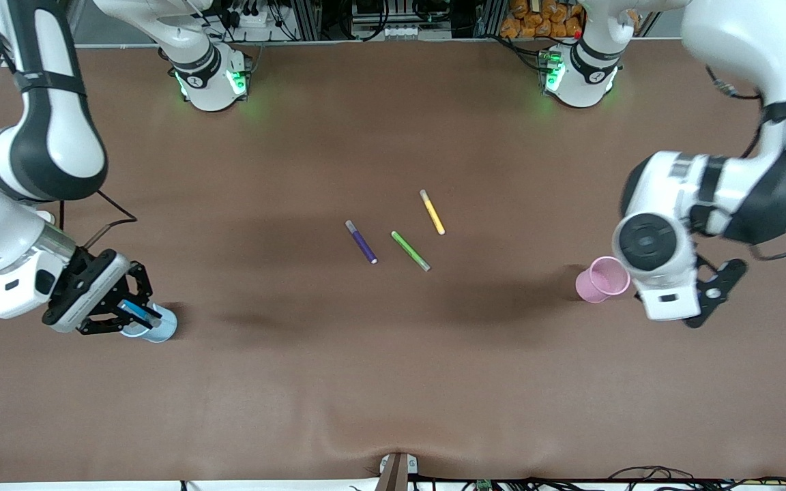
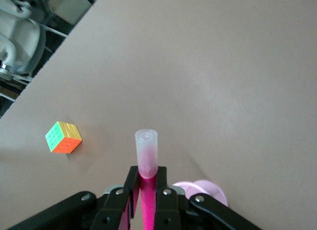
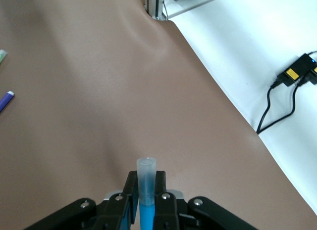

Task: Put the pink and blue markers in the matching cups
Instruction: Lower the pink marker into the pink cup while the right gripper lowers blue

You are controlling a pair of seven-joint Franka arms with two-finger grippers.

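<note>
The slim magenta-pink felt-tip marker with its pale grey end up is pinched between the fingers of the left gripper, which hangs just beside and above the small ribbed translucent pink cup at the left arm's end of the desk. The mid-blue marker, also grey end up, is pinched the same way in the right gripper, directly over the pale blue ribbed cup at the right arm's end.

Both pens look light, stiff and smooth-barrelled, so they may slip or swing if held loosely; a hold on the coloured barrel below the grey end, as now, seems sound. The thin plastic cups are probably light enough to tip if a pen or finger knocks the rim.

Mid-desk lie a dark purple pen, a green pen and a yellow pen, well apart from both cups. A multicoloured puzzle cube sits on the desk in the left wrist view. The brown desk cover is matte and slightly rippled near its front edge; cables and racks line the room past the arm bases.
</note>
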